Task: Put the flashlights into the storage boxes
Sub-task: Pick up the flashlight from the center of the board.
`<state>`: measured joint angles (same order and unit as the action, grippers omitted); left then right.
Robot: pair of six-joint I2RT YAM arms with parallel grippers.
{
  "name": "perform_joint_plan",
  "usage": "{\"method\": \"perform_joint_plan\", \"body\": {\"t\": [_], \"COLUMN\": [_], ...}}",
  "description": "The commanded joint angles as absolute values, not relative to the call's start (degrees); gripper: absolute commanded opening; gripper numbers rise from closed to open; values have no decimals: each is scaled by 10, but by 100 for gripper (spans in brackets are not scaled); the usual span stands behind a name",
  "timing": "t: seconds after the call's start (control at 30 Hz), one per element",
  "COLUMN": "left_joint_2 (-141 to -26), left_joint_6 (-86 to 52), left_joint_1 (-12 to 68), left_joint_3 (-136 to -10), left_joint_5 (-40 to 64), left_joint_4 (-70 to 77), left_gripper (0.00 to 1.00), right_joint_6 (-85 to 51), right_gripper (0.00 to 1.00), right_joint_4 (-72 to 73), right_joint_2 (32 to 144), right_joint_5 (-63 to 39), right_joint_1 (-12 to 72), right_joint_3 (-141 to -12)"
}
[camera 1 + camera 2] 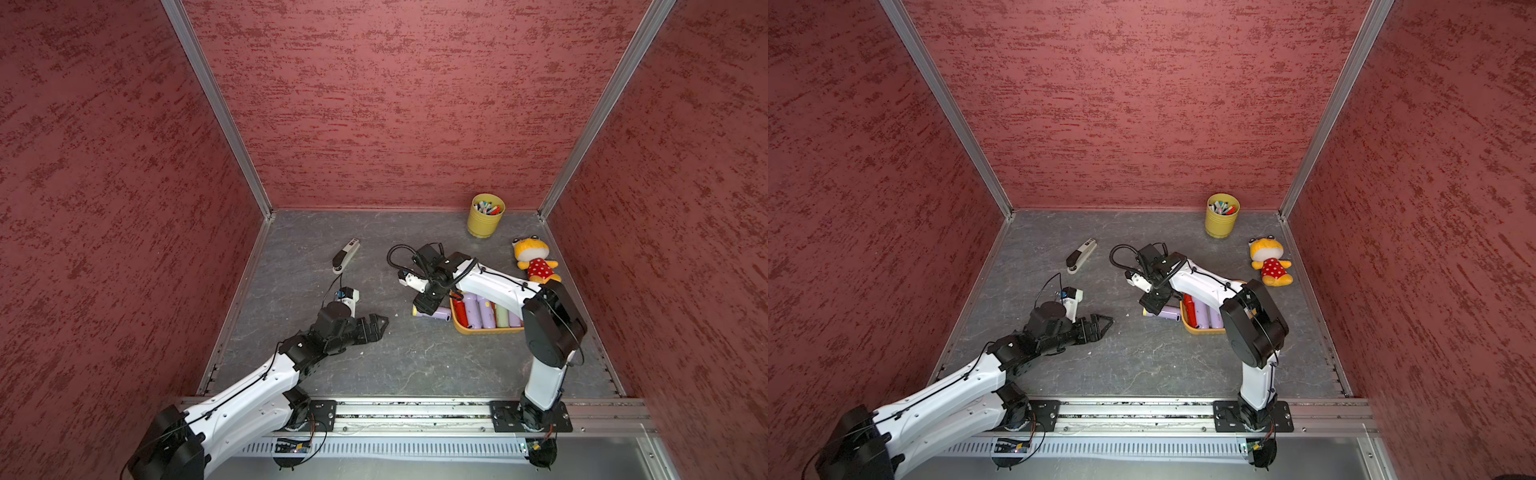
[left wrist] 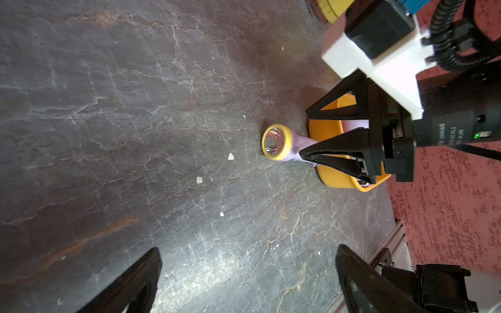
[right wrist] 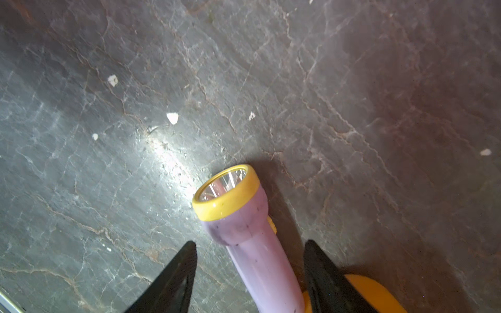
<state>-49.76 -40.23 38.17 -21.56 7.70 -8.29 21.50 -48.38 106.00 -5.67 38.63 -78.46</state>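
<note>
Lilac flashlight [image 3: 252,244] between spread right fingers [image 3: 176,279], head beyond tips.

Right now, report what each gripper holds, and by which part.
Nothing. The right gripper straddles the handle of the lilac flashlight, jaws open; the left gripper open, empty.

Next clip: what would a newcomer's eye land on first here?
The orange tray, right of centre, is packed with lilac, red and green flashlights. One lilac flashlight lies just outside it, tail at the rim, between the right tool's open fingers. A plush toy lies back right.
</note>
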Motion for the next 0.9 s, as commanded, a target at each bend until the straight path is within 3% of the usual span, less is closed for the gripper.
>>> {"method": "perform_joint_plan", "body": {"t": [0.0, 0.87], "left_joint_2": [-514, -556], "left_joint_6": [-391, -388], "left_joint_1": [379, 379], "left_joint_3": [-230, -247], "left_joint_5": [92, 100], "left_joint_4": [-46, -22], "left_gripper": [100, 100], "right_joint_6": [252, 249], "right_gripper": [65, 53], "right_joint_4": [-501, -457], "right_joint_2": [1043, 1092], "right_joint_5": [-40, -25], "right_joint_1": [388, 388], "right_joint_3": [-765, -728]}}
